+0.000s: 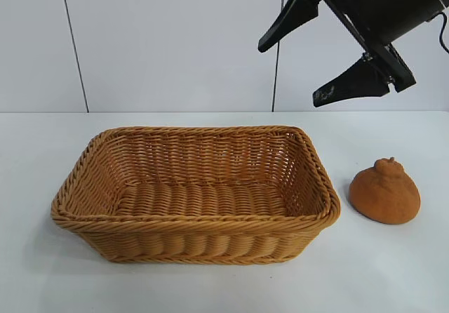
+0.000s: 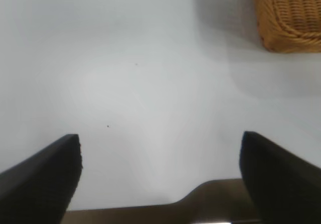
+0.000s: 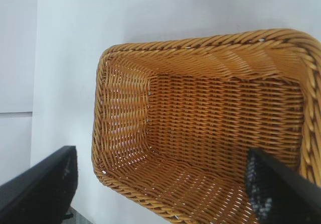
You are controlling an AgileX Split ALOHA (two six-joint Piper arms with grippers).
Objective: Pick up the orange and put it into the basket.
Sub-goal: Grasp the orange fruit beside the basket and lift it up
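The orange (image 1: 385,192), dull orange-brown with a small knob on top, sits on the white table just right of the basket (image 1: 193,218). The woven tan basket lies empty in the middle of the table. My right gripper (image 1: 291,71) hangs open high above the basket's far right corner, well above and to the left of the orange, with nothing between its fingers. The right wrist view looks down into the basket (image 3: 125,133) between the open right gripper (image 3: 160,179). My left gripper (image 2: 160,158) is open over bare table, with one corner of the basket (image 2: 291,33) in sight; it does not show in the exterior view.
The white table (image 1: 393,271) stretches around the basket on all sides. A pale panelled wall (image 1: 175,39) stands behind it. A dark table edge (image 2: 210,204) shows under the left gripper.
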